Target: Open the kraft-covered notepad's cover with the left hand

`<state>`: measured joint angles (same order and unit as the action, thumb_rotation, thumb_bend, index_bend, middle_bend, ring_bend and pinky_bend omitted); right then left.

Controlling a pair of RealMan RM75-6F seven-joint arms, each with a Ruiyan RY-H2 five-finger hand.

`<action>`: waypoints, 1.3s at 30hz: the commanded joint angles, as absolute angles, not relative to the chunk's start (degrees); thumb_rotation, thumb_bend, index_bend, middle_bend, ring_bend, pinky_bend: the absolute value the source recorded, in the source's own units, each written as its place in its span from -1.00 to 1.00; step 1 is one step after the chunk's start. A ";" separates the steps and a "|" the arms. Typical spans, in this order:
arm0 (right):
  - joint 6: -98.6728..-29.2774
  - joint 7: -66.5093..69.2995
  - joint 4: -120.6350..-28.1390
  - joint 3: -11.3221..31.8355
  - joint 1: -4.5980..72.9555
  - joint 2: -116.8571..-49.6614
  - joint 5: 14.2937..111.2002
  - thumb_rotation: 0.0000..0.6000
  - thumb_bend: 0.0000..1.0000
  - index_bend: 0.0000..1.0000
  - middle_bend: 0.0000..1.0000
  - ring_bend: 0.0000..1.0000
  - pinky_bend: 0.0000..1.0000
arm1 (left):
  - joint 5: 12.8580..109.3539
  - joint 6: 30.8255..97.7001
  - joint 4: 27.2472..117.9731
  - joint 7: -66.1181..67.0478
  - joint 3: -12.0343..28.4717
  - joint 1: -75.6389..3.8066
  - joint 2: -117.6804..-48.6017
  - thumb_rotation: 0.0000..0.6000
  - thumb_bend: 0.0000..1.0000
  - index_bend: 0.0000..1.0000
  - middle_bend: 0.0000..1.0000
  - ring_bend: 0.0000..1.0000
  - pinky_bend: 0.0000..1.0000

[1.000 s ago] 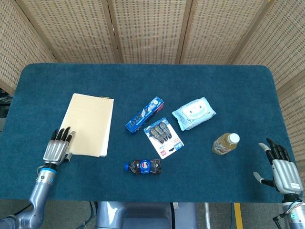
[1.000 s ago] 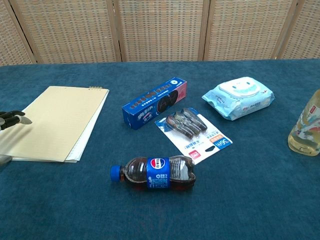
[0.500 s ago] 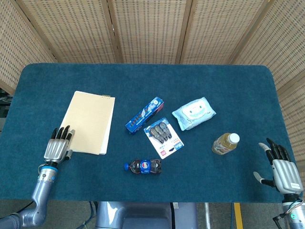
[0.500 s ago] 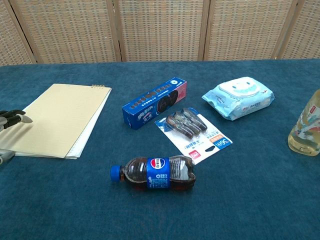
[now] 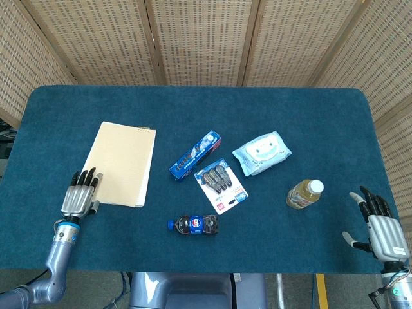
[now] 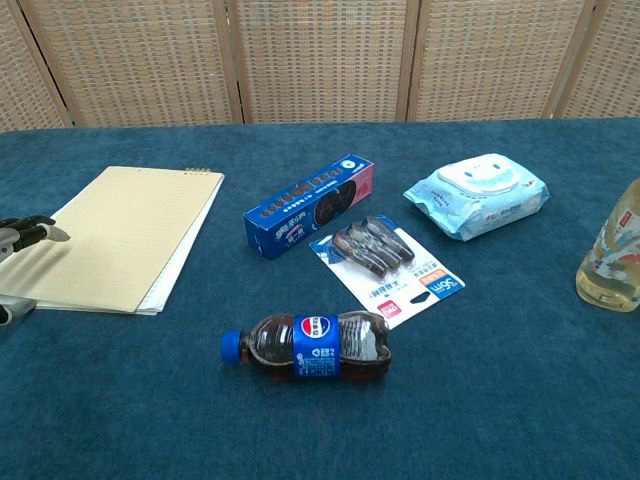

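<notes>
The kraft-covered notepad (image 5: 121,164) lies flat and closed on the left of the blue table, its spiral binding on the far edge; white pages show under the cover (image 6: 120,235) along its near right side. My left hand (image 5: 80,196) lies at the pad's near left corner, fingers stretched out and apart. Its dark fingertips (image 6: 24,231) rest over that corner, and the thumb sits beside the pad's near edge. It grips nothing that I can make out. My right hand (image 5: 378,226) hovers at the table's near right edge, fingers spread and empty.
A blue cookie box (image 5: 196,154) lies right of the pad, then a clip card (image 5: 221,183) and a wipes pack (image 5: 261,152). A cola bottle (image 5: 196,224) lies on its side near the front. A yellow drink bottle (image 5: 304,194) stands at the right.
The notepad has slid a little away from me and to the right under the left hand's fingertips. The left hand has edged forward with it. The right hand has not moved.
</notes>
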<state>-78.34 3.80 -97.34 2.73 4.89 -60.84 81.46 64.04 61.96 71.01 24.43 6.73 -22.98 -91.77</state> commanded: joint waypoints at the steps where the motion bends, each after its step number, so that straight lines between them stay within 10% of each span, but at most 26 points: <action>1: -78.37 3.77 -97.34 2.73 4.89 -60.84 81.50 1.00 -0.48 -0.78 -1.00 -1.00 -1.00 | 63.60 61.79 71.27 24.40 6.93 -23.05 -91.67 1.00 -0.23 -0.81 -1.00 -1.00 -1.00; 39: -78.22 4.12 -97.36 2.75 4.91 -60.76 81.37 1.00 -0.48 -0.78 -1.00 -1.00 -1.00 | 62.89 61.90 65.50 28.62 7.49 -26.78 -96.42 1.00 0.19 -0.81 -1.00 -1.00 -1.00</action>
<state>-78.22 4.13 -97.36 2.75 4.91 -60.75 81.38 62.65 61.59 65.86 28.59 7.46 -26.63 -96.13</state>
